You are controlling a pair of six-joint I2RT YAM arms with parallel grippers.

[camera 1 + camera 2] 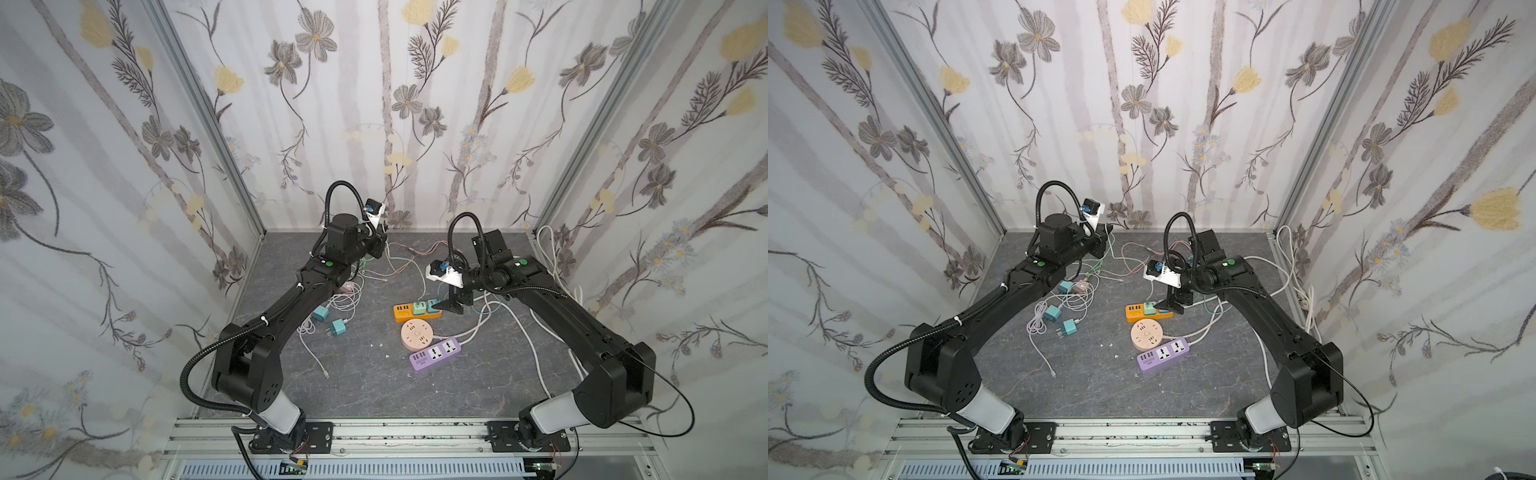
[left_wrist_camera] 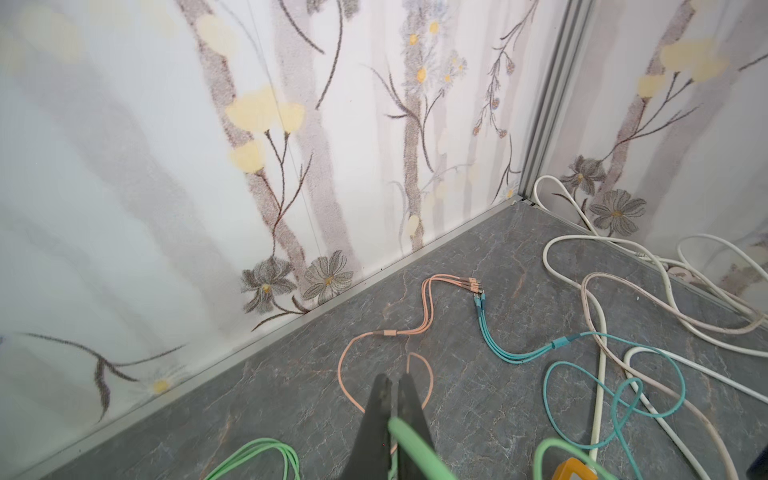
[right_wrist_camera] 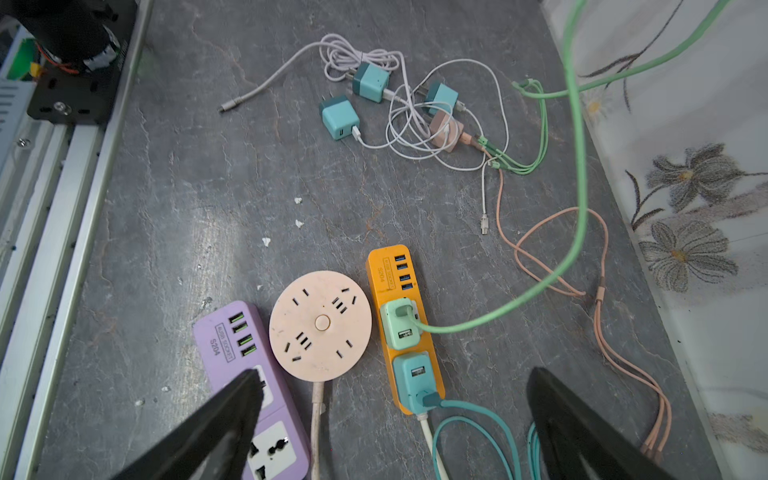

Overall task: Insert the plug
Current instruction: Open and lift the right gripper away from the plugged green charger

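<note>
Black fingers (image 3: 224, 411) of the right gripper (image 3: 392, 374) fill the near edge of its wrist view. They are spread wide apart and hold nothing, and the teal square charger plug (image 3: 413, 376) lies directly below the gap between their tips. That plug sits flush in the orange plastic power strip (image 3: 390, 270), in the socket closest to the tool, and its teal cable (image 3: 469, 411) runs back under the gripper. It looks fully seated, so this insertion seems done and only the lift clear remains. Just beyond it, a mint-green charger (image 3: 399, 324) fills the strip's other socket. Its green cable (image 3: 577, 208) climbs toward the left gripper (image 2: 395, 378), whose jaws are pressed together, apparently pinching that cable. Beside the strip sit a round peach socket hub (image 3: 320, 324) and a purple power strip (image 3: 226, 345), the latter partly under one finger, both with free sockets. Farther out, loose teal chargers (image 3: 338, 118) and a pink charger (image 3: 444, 133) lie tangled in white cord, so more plugs may be left.
</note>
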